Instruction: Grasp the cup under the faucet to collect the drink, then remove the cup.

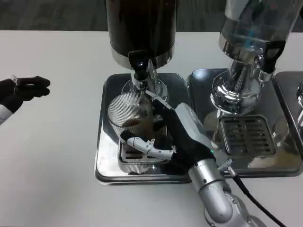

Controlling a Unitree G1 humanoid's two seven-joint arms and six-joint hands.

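The white table point(52, 142) carries three steel drip trays side by side along its far half; the left tray point(105, 156) lies just beside the middle tray point(199, 82) (each with a slotted grate); the third tray point(288, 85) is cut off at the right edge.

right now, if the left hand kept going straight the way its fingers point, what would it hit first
The left hand points right across the bare white table. Its first contact could be the left rim of the steel drip tray, or the ribbed cup if it travels above the rim; height is unclear.
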